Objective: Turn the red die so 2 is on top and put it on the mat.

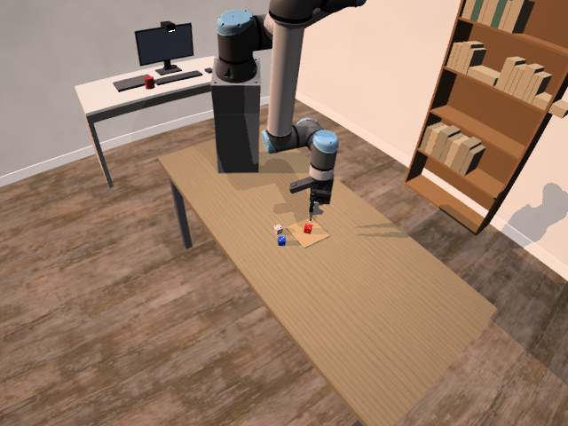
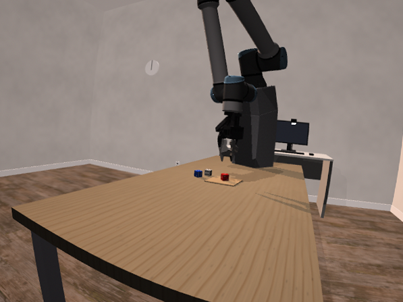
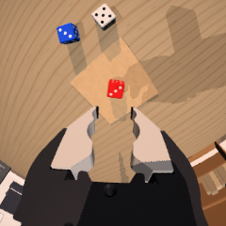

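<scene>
The red die (image 1: 307, 228) sits flat on the small tan mat (image 1: 308, 233), well inside its edges; it also shows in the exterior view (image 2: 224, 176) and in the wrist view (image 3: 116, 88). I cannot read its top number for sure. My gripper (image 1: 311, 215) hangs above the mat's far side, pointing down, clear of the die. In the wrist view the fingers stand a narrow gap apart with nothing between them. The white die (image 3: 104, 15) and the blue die (image 3: 68, 33) lie on the table just off the mat.
The arm's dark pedestal (image 1: 235, 121) stands on the table's far end. A bookshelf (image 1: 491, 105) is at the right and a desk with a monitor (image 1: 164, 45) is behind.
</scene>
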